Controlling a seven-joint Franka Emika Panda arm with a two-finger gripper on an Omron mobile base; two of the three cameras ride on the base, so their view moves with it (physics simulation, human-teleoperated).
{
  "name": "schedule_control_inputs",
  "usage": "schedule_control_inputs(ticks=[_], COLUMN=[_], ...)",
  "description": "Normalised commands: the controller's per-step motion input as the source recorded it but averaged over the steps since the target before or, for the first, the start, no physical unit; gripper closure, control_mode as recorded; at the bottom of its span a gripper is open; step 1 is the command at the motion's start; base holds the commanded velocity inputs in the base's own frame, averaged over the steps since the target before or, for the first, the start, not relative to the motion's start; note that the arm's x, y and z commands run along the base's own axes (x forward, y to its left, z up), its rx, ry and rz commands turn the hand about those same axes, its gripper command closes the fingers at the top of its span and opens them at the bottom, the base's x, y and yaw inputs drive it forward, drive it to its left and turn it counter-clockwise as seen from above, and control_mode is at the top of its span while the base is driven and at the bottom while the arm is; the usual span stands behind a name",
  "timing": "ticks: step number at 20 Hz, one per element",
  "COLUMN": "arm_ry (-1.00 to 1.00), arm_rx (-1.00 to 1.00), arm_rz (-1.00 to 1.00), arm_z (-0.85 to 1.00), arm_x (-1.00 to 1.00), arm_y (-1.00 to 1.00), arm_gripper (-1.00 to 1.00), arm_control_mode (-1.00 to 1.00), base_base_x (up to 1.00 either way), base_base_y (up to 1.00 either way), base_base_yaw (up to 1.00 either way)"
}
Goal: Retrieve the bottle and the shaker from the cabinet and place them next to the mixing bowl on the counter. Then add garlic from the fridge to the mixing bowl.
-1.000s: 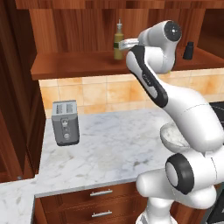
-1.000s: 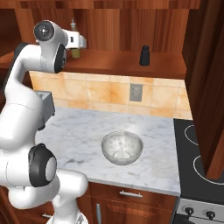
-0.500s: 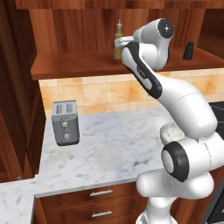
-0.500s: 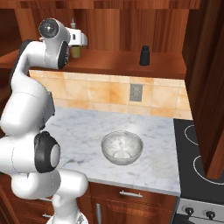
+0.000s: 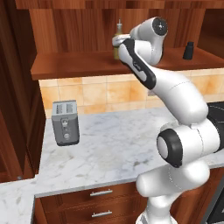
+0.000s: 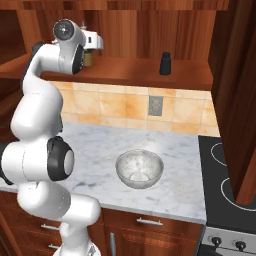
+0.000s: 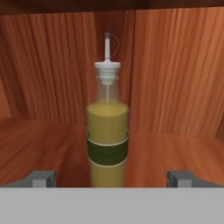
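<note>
My claw [image 7: 109, 177] is spread wide, empty; the bottle [image 7: 107, 131] stands centre frame on the cabinet [image 7: 175, 148] shelf between the fingertips. Advancing off-line, I could topple it.

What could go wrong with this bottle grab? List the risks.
1. The bottle is tall and slim; a fingertip nudging it off-centre could tip it on the cabinet shelf.
2. The open gripper sits low, so a low grip may let the bottle lean.
3. Lifting out, its cap could catch the cabinet's top.

Glossy bottle [image 7: 107, 131], grained wood cabinet [image 7: 175, 78]
</note>
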Motion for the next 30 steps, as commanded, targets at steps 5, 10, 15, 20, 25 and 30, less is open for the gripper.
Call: schedule_control_inputs(ticks=[5, 10, 15, 20, 25, 30], arm_ry=[0.0, 0.0, 0.0, 0.0, 0.0, 0.0], arm_rx=[0.0, 0.0, 0.0, 0.0, 0.0, 0.0], arm_rz=[0.0, 0.0, 0.0, 0.0, 0.0, 0.0], arm_z=[-0.03, -0.1, -0.06, -0.02, 0.0, 0.0], arm_x=[0.22, 0.19, 0.19, 0.24, 0.2, 0.18], arm_y=[0.06, 0.1, 0.0, 0.0, 0.03, 0.07], arm_gripper=[-1.0, -1.0, -1.0, -1.0, -1.0, 1.0], arm_control_mode=[-1.0, -1.0, -1.0, -1.0, -1.0, -1.0], base_base_x=[0.0, 0.0, 0.0, 0.0, 0.0, 0.0], base_base_y=[0.0, 0.0, 0.0, 0.0, 0.0, 0.0], base_base_yaw=[0.0, 0.0, 0.0, 0.0, 0.0, 0.0])
